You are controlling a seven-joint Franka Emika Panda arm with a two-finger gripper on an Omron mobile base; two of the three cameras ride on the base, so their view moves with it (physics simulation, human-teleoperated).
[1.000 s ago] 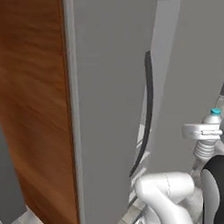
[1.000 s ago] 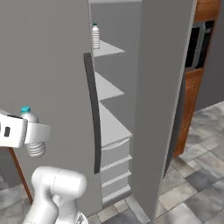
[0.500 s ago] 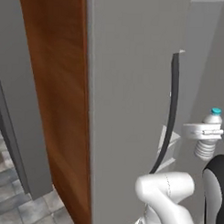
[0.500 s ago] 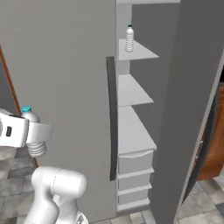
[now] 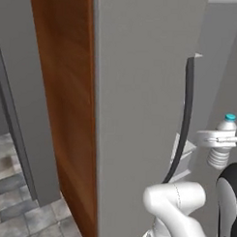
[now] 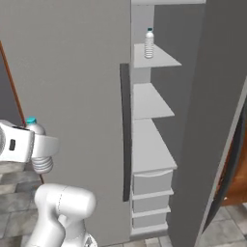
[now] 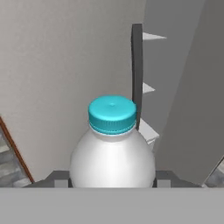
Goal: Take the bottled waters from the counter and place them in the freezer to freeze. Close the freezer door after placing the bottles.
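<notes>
Grey freezer door (image 6: 72, 96) stands open beside pale shelves (image 6: 149, 103).

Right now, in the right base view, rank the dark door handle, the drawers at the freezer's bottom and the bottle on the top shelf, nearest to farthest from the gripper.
From the gripper:
1. Door handle, just to its right.
2. Freezer drawers, lower right.
3. Shelf bottle, upper right, deep inside.

— How is the light?
— Even and soft, flat rendered daylight with no one source. The freezer door (image 6: 77, 96) is pale and free of glare; the shelves (image 6: 147, 103) inside shade darker toward the back.
— Any blur?
— Slight softness all over; the bottle (image 7: 112, 151) close to the hand camera looks smooth, its edges a little hazy.
</notes>
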